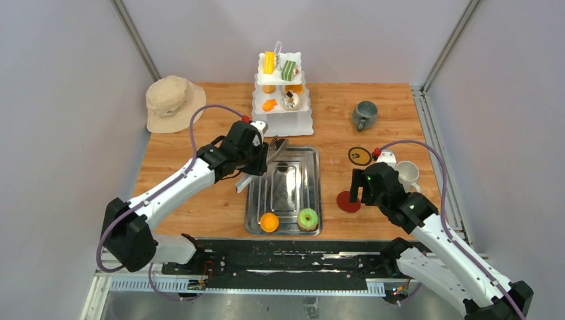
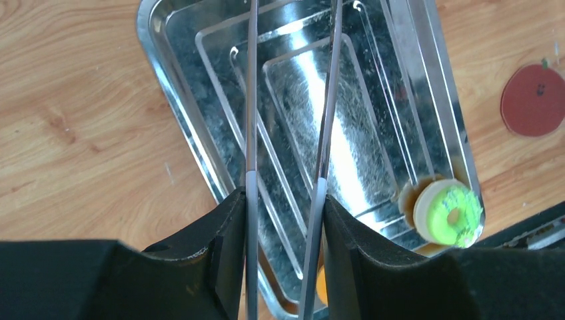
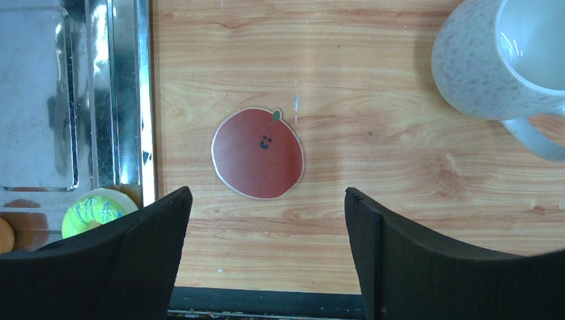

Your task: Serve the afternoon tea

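My left gripper (image 1: 260,159) (image 2: 285,200) is shut on a pair of metal tongs (image 1: 275,148) (image 2: 252,100). The two blades stand apart over the far end of the steel tray (image 1: 313,193) (image 2: 173,93), with nothing between them. A green donut (image 1: 308,218) (image 2: 450,213) (image 3: 90,212) and an orange lie at the tray's near end. The white tiered stand (image 1: 285,120) at the back holds several pastries. My right gripper (image 1: 356,193) (image 3: 266,227) is open and empty above a red apple coaster (image 1: 346,202) (image 3: 258,153). The white mug (image 1: 407,174) (image 3: 480,67) is to its right, and the grey mug (image 1: 364,115) stands further back.
A beige bucket hat (image 1: 173,101) lies at the back left. A yellow and black round coaster (image 1: 360,156) lies between the tray and the white mug. The table's front edge and a black rail (image 1: 280,263) run just in front of the tray's near end.
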`<state>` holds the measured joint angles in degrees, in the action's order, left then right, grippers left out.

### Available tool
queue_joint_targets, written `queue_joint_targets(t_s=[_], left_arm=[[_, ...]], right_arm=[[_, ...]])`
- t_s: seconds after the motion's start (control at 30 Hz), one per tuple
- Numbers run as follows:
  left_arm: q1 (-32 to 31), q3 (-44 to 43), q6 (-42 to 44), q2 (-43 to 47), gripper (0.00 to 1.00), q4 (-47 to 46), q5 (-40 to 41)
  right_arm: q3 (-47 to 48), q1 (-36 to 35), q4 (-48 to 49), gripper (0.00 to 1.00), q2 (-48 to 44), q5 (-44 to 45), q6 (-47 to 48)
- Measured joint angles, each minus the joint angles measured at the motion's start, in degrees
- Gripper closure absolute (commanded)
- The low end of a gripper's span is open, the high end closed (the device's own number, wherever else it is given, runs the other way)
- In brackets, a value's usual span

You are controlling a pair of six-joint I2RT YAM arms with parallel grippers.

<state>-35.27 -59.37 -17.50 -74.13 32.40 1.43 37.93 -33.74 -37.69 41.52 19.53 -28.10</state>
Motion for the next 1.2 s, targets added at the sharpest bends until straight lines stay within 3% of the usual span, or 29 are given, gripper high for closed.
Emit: queue_joint_targets(t_s=[0.63, 1.2], left_arm=[[0.0, -3.61, -9.38, -15.85, 0.88, -19.58, 5.4], [0.0, -16.48, -12.09, -36.15, 0.87, -29.57, 8.7]], right_arm=[[0.0, 0.0, -0.35, 0.16, 0.04, 0.07, 0.02], [0.0, 0.0, -0.76, 0.16, 0.81, 0.33, -0.04]])
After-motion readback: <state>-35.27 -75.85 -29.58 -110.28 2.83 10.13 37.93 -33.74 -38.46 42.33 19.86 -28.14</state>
